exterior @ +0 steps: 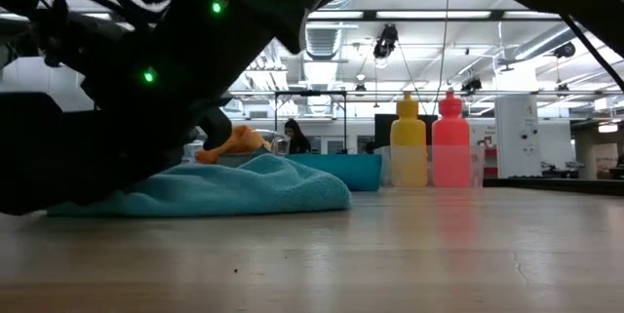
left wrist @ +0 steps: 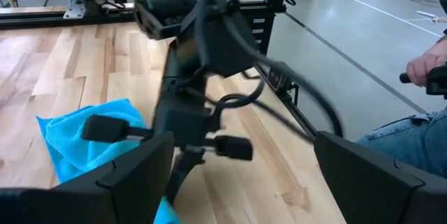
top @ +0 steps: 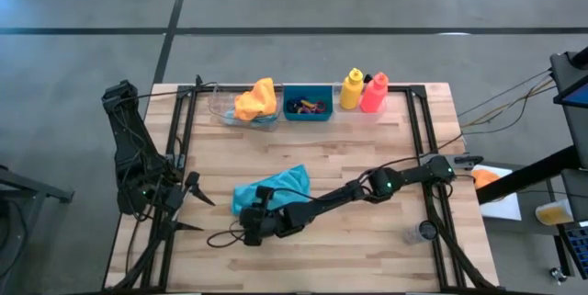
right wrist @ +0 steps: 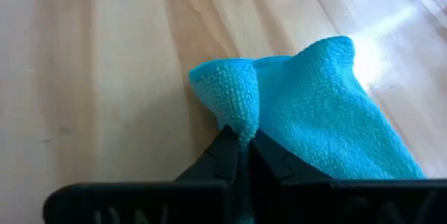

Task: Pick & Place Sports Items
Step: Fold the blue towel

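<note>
A teal cloth point(top: 280, 185) lies bunched on the wooden table left of centre, also seen in the low view as teal cloth point(exterior: 234, 191). My right gripper point(right wrist: 241, 146) reaches across from the right and is shut on the cloth's near-left end. My left gripper point(top: 194, 208) waits open at the table's left edge, with nothing between its fingers. At the far edge an orange cloth point(top: 257, 100) rests in a clear tray point(top: 230, 114). Beside it stands a teal bin point(top: 308, 113) holding small rings point(top: 309, 106), then a yellow bottle point(top: 351, 90) and a pink-red bottle point(top: 374, 93), both upright. My right gripper pinches a raised fold point(right wrist: 236, 116) at the teal cloth's end between its two fingertips. The fingers slant down at it from the table's right side. The rest of the cloth point(right wrist: 328, 119) lies slack on the table.
Black frame rails point(top: 418, 139) run along both sides of the table. A small clear cup point(top: 423, 232) stands near the right front corner. A seated person's hand and knee point(left wrist: 426, 63) show beyond the table in the left wrist view. Bare wood lies between the cloth and the bottles.
</note>
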### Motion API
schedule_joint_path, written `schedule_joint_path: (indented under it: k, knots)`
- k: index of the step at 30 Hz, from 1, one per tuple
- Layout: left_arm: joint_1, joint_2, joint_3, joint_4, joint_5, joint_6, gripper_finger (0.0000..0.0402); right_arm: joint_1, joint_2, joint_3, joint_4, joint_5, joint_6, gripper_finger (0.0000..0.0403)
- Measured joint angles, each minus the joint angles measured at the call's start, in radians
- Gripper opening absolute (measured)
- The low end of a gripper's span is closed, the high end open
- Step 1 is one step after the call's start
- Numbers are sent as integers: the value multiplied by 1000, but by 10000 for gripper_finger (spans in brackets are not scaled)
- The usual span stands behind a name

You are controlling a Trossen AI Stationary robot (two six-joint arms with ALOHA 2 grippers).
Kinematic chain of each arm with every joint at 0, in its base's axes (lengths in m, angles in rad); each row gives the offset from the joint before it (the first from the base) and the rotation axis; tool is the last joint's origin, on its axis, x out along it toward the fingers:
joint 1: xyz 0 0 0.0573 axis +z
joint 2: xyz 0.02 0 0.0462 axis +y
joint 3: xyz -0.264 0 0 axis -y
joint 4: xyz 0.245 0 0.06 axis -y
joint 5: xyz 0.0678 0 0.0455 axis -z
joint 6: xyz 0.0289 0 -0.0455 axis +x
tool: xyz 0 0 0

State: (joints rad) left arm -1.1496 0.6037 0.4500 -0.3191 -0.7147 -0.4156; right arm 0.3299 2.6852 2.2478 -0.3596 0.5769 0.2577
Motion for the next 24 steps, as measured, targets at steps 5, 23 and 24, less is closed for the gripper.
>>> schedule_joint_path:
  k: [5,23,24]
  knots:
    - [0,0,0,-2,0,-1,352,42,-4,0,-4,59,31,11]
    - [0,0,0,-24,8,-37,351,178,-39,2,-246,314,419,9]
    - [0,0,0,-24,8,-37,352,184,-44,2,-272,329,453,9]
